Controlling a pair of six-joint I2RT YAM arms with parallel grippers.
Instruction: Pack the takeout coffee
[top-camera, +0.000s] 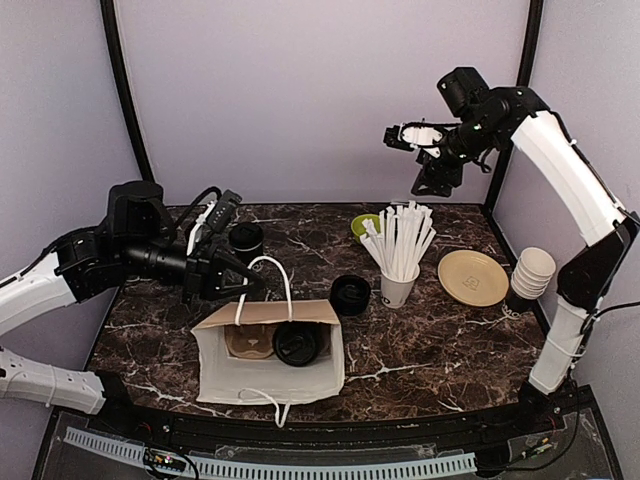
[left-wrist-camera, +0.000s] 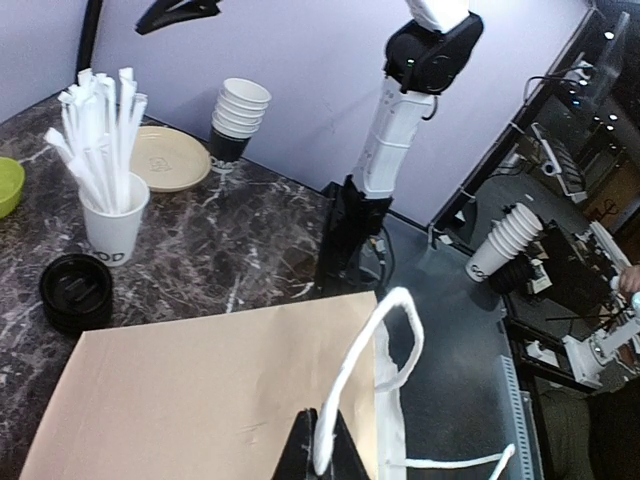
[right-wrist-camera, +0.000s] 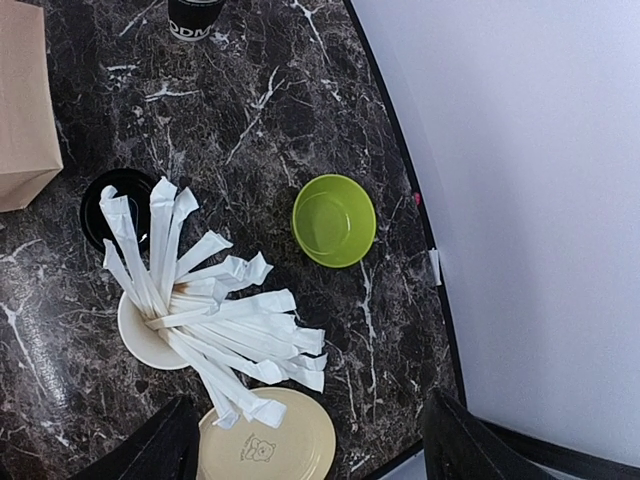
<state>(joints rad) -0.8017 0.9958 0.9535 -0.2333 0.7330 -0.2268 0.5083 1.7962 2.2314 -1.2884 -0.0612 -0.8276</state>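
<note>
Inside the bag (top-camera: 270, 385), takeout coffee (top-camera: 298, 343) sits near left jaws.

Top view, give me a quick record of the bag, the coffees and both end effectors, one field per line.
bag: open, front left
coffee in bag: one, lidded
coffee on table: one, behind bag
left end effector: shut on handle
right end effector: open, raised, empty
</note>
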